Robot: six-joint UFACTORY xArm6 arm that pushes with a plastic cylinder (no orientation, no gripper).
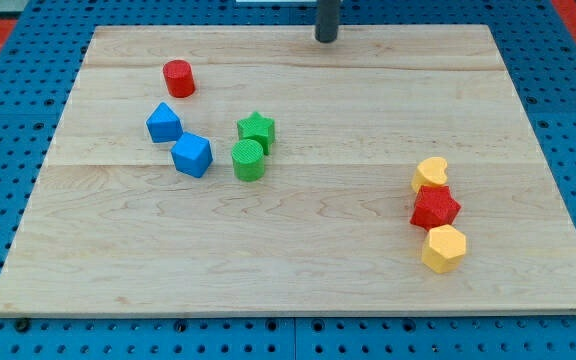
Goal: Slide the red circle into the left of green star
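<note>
The red circle (178,77) sits near the board's top left. The green star (256,130) lies right of and below it, touching a green circle (248,159) at its lower left. My tip (326,39) is at the top edge of the board, right of the red circle and well above the green star, touching no block. Only the rod's lower end shows.
Two blue blocks (164,123) (192,154) lie left of the green pair. At the right, a yellow heart (430,173), a red star (435,208) and a yellow hexagon (444,248) stand in a column, touching. The wooden board (288,290) rests on a blue pegboard.
</note>
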